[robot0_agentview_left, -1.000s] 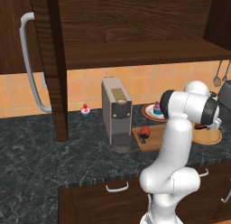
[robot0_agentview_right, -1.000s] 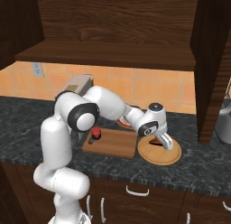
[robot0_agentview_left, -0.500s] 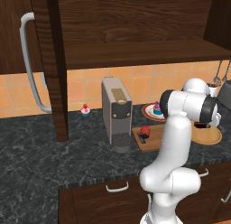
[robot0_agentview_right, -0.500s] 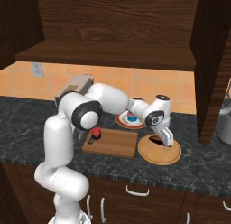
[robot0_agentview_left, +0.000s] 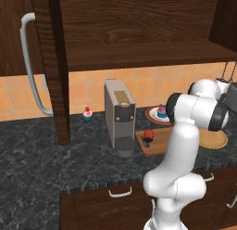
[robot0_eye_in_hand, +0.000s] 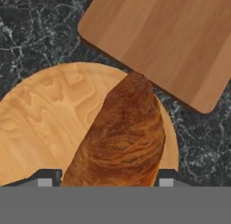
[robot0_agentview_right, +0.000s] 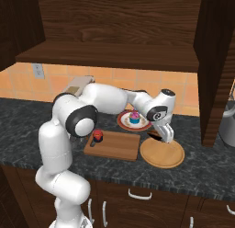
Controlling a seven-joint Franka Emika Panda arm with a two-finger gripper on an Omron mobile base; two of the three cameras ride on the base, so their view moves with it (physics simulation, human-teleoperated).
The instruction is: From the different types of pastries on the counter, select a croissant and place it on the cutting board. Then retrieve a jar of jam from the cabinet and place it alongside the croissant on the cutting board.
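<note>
On my left base camera, at the far left, I see the cabinet door swung open with its long curved grey handle, and the cabinet shelf running across above the counter. A little cupcake with a red top stands alone near the tiled wall. Next comes a grey coffee machine. Just right of it lies the cutting board, and the jam jar already sits on the board's left end, by the dark slot. Behind the board a red-rimmed plate carries a pink-frosted cupcake. My arm's white body hides most of what lies further right, apart from an edge of the round wooden plate.

The right base camera gives me that side: the board, the jar, then the round wooden plate touching or just beside the board's right end. The gripper is down at the far-left part of that plate.

On the hand camera the croissant fills the space between the two fingertips, which sit at its flanks, narrowed around it. Whether it is lifted off the round plate I cannot tell. Its tip points at the board's edge.
</note>
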